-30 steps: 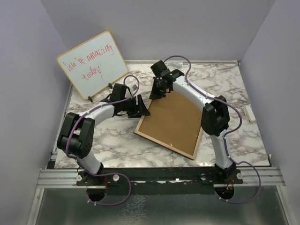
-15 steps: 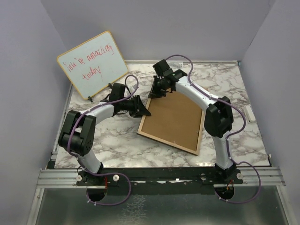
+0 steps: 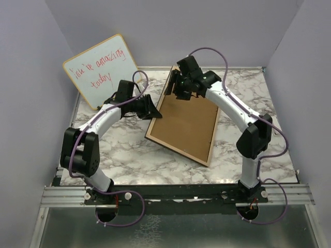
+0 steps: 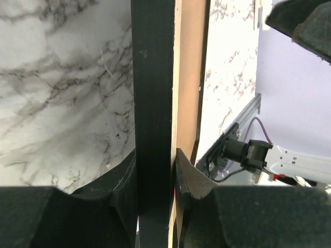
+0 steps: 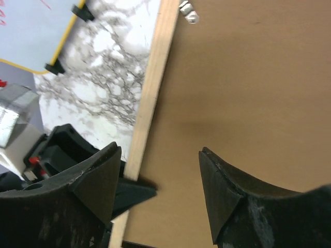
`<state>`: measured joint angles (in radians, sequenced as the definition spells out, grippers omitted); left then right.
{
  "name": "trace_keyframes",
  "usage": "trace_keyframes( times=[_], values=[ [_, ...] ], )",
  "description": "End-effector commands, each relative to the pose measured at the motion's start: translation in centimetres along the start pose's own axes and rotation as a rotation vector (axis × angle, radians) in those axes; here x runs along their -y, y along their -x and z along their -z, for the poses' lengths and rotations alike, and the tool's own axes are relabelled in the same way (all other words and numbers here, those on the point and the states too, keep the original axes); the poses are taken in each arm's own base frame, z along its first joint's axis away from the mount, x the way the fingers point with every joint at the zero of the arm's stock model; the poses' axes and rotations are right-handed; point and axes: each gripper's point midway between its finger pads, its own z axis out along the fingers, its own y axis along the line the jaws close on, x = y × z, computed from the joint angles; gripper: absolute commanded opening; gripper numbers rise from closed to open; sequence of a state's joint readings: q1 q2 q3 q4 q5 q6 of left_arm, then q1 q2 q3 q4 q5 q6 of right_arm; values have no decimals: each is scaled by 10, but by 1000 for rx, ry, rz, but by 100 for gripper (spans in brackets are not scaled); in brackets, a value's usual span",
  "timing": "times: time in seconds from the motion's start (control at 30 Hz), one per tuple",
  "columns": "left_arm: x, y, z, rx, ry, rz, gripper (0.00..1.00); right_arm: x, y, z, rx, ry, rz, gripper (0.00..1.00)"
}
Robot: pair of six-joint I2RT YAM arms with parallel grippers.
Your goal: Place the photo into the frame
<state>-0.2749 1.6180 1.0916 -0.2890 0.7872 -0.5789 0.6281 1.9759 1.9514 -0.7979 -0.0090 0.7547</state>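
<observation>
- The frame (image 3: 177, 150) is skewed over the middle of the table (image 3: 119, 155), its left side held up by the left gripper, its brown backing (image 3: 183, 121) facing up.
- The left gripper (image 4: 153, 170) is clamped narrowly on the frame's left rail (black on one side, light wood on the other).
- The right gripper (image 5: 160, 155) hovers over the backing's far end with its fingers spread wide, holding nothing.
- The whiteboard (image 3: 102, 70) stands far-left, apart from the frame.

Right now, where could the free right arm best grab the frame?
Probably a narrow side rail, pinched from the outer edge: the frame's brown back is too broad and flat, and the left end effector clamps a rail that way.
</observation>
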Motion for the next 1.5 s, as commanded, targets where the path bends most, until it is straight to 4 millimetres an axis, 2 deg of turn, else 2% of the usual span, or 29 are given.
trace_keyframes(
  times=[0.0, 0.13, 0.3, 0.43, 0.5, 0.57, 0.63, 0.77, 0.87, 1.07, 1.23, 1.47],
  values=[
    [28, 39, 47, 134, 143, -152, 0, 9, 42, 54, 155, -30, -4, 67],
    [47, 63, 75, 214, 230, -250, 0, 19, 52, 80, 222, -56, -12, 67],
    [75, 102, 95, 330, 257, -343, 0, 26, 62, 102, 284, -45, -35, 66],
    [96, 128, 119, 405, 311, -452, 0, 30, 67, 112, 297, -38, -52, 66],
    [113, 143, 133, 449, 322, -537, 0, 31, 67, 114, 296, -33, -64, 66],
    [131, 155, 141, 476, 308, -591, 0, 32, 64, 114, 282, -28, -85, 66],
    [145, 160, 143, 478, 274, -634, 0, 31, 61, 114, 259, -11, -93, 66],
    [145, 161, 145, 478, 288, -672, 0, 31, 61, 119, 241, 14, -125, 69],
    [149, 155, 145, 469, 296, -716, 0, 36, 68, 118, 205, 82, -192, 72],
    [158, 130, 124, 444, 408, -859, 0, 12, 87, 127, 219, 210, -204, 79],
    [158, 117, 113, 434, 476, -889, 0, -2, 95, 133, 207, 253, -211, 89],
    [164, 89, 100, 429, 499, -910, 0, 4, 91, 118, 170, 214, -278, 93]
  ],
)
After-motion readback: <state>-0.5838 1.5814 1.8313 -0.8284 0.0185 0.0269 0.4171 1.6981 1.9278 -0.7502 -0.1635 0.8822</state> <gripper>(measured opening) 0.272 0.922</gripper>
